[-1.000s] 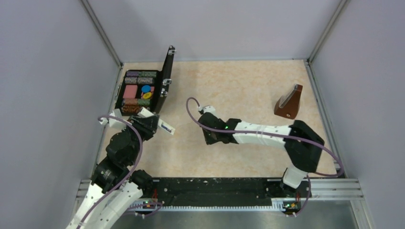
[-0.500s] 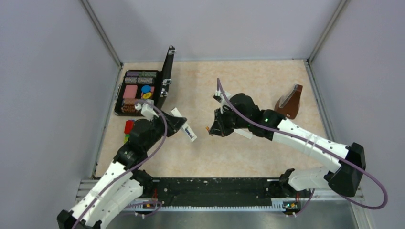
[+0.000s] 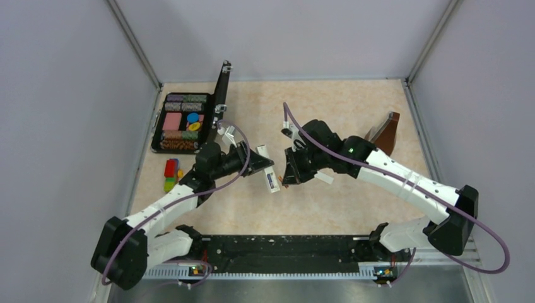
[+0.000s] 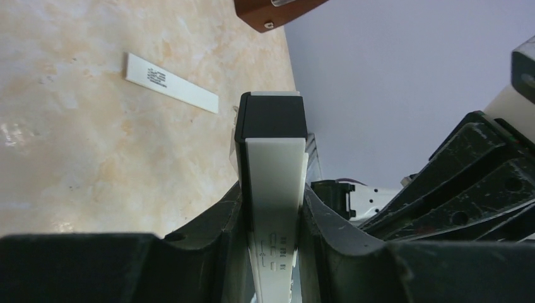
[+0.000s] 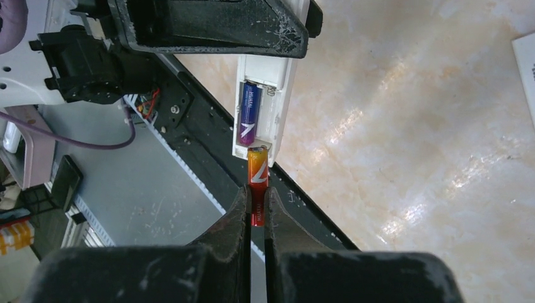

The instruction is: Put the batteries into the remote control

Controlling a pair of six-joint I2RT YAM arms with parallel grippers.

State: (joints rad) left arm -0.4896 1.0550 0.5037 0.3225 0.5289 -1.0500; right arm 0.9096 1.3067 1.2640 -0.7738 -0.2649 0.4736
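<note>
My left gripper (image 3: pixel 260 165) is shut on the white remote control (image 3: pixel 269 173) and holds it above the table near the middle. In the left wrist view the remote (image 4: pixel 272 164) stands between the fingers with its dark end away from me. My right gripper (image 5: pixel 257 197) is shut on the reddish battery (image 5: pixel 257 180). The battery's tip is close to the end of the remote's open compartment (image 5: pixel 268 95), in line with the empty slot. The dark purple battery (image 5: pixel 248 115) lies in the other slot. In the top view the right gripper (image 3: pixel 289 177) is just right of the remote.
A white cover strip (image 4: pixel 171 83) lies on the table, also in the top view (image 3: pixel 324 178). A brown wooden metronome (image 3: pixel 385 129) stands at back right. An open black case (image 3: pixel 189 120) is at back left, with stacked toy blocks (image 3: pixel 170 175) in front of it.
My left arm has reached right and carried the remote to the middle. My right gripper rose from the table with the reddish battery and now nears the remote's end.
</note>
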